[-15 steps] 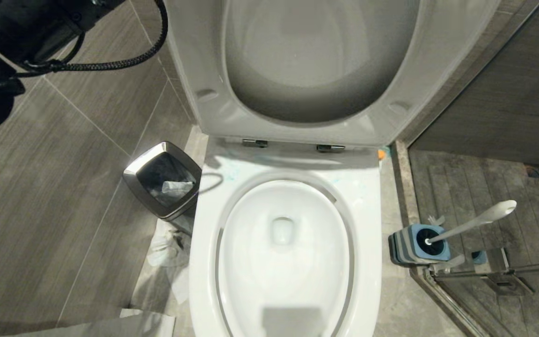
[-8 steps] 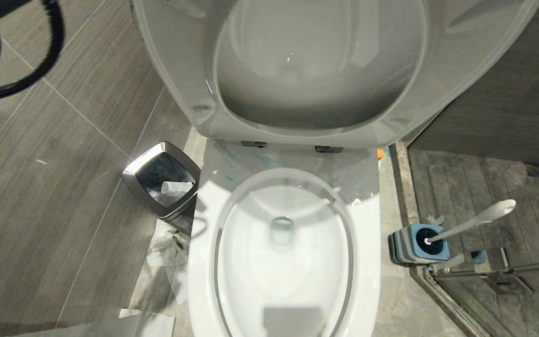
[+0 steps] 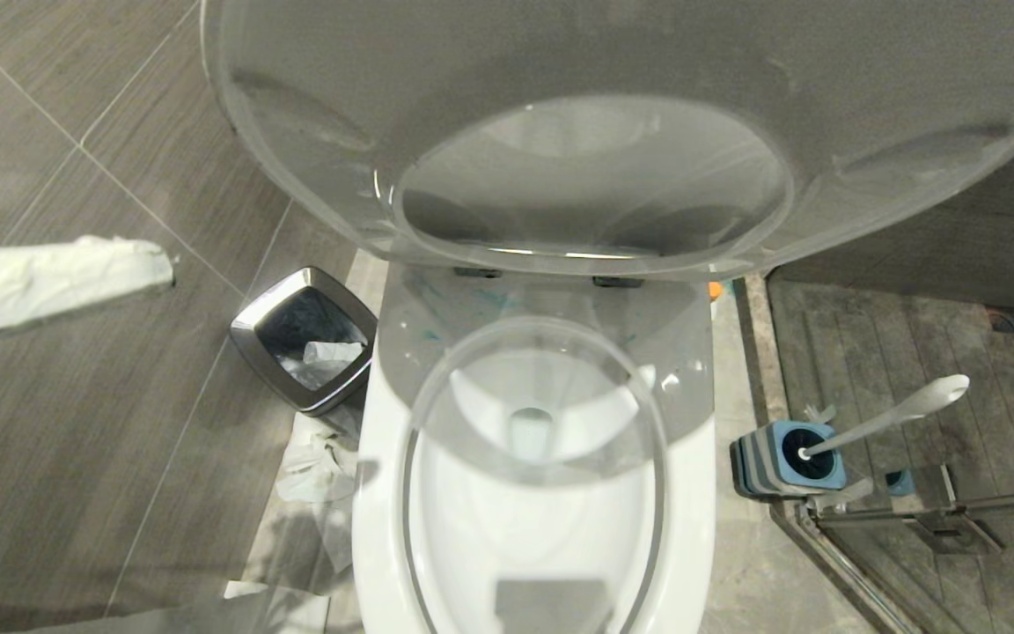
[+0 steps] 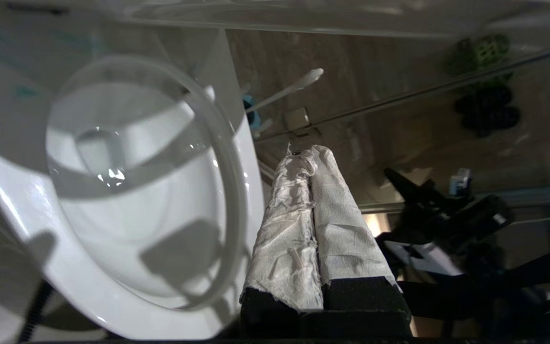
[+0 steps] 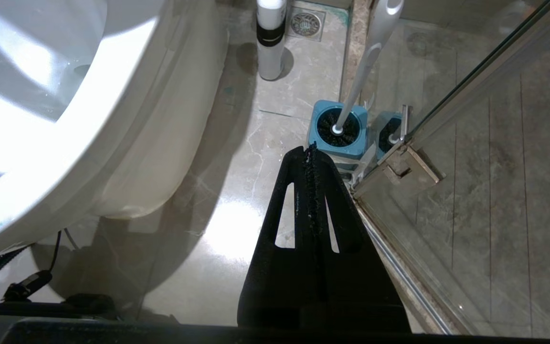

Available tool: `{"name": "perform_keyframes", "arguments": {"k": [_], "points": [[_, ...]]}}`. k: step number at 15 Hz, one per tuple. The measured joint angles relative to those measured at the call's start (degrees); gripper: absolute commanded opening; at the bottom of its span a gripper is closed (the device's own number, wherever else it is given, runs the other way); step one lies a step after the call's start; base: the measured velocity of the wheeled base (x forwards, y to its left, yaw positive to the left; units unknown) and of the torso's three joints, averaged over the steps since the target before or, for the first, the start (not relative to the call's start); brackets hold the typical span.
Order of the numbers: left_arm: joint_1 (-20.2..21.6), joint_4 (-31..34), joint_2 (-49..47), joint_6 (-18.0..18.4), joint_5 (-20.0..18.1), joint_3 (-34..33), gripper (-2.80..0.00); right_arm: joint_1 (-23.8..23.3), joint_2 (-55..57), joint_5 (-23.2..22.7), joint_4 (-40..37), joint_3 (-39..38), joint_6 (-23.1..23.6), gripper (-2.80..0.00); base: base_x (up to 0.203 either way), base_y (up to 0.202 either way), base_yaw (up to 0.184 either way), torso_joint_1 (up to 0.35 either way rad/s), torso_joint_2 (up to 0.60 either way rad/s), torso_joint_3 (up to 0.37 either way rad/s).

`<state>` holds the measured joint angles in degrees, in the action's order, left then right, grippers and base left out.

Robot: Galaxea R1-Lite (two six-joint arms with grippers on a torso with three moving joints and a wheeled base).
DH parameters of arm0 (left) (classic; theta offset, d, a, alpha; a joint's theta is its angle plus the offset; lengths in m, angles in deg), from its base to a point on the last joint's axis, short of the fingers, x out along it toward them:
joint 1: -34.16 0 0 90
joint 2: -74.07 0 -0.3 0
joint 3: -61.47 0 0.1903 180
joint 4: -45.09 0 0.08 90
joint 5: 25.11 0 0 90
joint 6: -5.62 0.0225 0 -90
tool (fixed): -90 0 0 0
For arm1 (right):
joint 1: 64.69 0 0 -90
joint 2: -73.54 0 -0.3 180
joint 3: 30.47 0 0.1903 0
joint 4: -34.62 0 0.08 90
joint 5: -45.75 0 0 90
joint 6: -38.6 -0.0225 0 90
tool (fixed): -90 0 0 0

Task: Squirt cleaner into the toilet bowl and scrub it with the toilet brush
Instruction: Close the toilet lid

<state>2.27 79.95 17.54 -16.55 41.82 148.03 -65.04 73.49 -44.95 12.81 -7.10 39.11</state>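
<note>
Left of the toilet bowl (image 3: 525, 528), the paper-wrapped left gripper (image 3: 150, 264) reaches level, fingers pressed together.

The left wall is covered with large grey, wood-grained tiles divided by pale grout lines. A steel-rimmed black bin (image 3: 306, 350) is set by it, with crumpled paper (image 3: 313, 462) lying beside. A glass shower screen (image 5: 490, 71) is fixed in a metal bracket (image 5: 406, 172); a floor drain (image 5: 306, 21) is seen beyond.
</note>
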Motion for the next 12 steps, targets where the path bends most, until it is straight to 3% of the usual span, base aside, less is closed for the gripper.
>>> {"name": "perform_keyframes", "arguments": {"k": [1,6,10,12], "points": [[0.9,-1.2,-0.5,-1.6,-0.1,-0.8,-2.8,0.0,0.0,0.0,0.0,0.0,0.0,-2.8,0.0,0.0,0.0,0.0,0.0,0.0],[4.8,-22.6,-5.5,-2.0,3.9,-10.3,-2.8,0.0,0.0,0.0,0.0,0.0,0.0,-2.8,0.0,0.0,0.0,0.0,0.0,0.0],[5.1,-25.1,-5.7,-1.5,2.0,-13.3,-2.8,0.0,0.0,0.0,0.0,0.0,0.0,-2.8,0.0,0.0,0.0,0.0,0.0,0.0],[5.1,-25.1,-5.8,0.8,0.7,-14.3,-2.8,0.0,0.0,0.0,0.0,0.0,0.0,-2.8,0.0,0.0,0.0,0.006,0.0,0.049]]}}
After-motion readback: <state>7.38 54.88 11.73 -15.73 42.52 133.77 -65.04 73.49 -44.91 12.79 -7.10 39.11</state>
